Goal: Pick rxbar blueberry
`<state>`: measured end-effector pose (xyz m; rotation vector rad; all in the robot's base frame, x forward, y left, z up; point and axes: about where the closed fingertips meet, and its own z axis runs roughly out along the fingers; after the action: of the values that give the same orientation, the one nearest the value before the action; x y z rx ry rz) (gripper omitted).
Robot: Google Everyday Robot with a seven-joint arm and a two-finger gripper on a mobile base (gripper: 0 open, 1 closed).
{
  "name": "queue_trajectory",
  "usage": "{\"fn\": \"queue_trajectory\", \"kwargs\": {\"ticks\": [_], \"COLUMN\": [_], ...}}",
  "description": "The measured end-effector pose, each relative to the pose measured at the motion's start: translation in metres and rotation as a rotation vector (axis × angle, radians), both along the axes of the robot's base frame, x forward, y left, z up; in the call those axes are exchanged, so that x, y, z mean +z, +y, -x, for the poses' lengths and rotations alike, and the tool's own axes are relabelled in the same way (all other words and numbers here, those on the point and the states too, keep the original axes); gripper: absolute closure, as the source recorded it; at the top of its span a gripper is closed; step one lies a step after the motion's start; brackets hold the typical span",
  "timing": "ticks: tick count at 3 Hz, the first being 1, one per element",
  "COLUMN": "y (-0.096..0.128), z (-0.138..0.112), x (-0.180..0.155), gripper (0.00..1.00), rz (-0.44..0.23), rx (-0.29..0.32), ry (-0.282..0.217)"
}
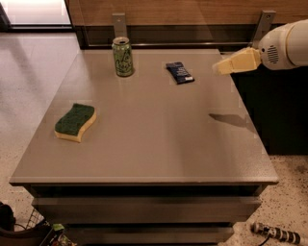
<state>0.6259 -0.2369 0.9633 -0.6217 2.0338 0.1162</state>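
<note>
My arm's rounded white wrist casing [291,43], dotted with a dark vent grille [273,54], tapers into the cream-yellow gripper [219,67], upper right of my view.

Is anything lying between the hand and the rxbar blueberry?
Only bare tabletop, in the camera view; the hand hovers over its edge, beside the rxbar blueberry.

We seem to be in an office or lab space: a plain grey table [154,139] stands on a speckled terrazzo floor [29,81], with a wood-panelled wall [192,10] on the far side. The gripper [220,67] hovers over the table's far right edge.
</note>
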Motion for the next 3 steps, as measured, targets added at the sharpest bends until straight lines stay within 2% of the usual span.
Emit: {"fn": "queue_trajectory", "kwargs": {"ticks": [1, 2, 3], "y": [0.007, 0.024, 0.057], "z": [-0.006, -0.021, -0.049], "x": [-0.004, -0.019, -0.049], "gripper": [0.00, 0.00, 0.00], "rz": [-0.007, -0.052, -0.142], "rx": [0.012, 0.044, 0.101], "ry": [0.002, 0.014, 0.044]}}
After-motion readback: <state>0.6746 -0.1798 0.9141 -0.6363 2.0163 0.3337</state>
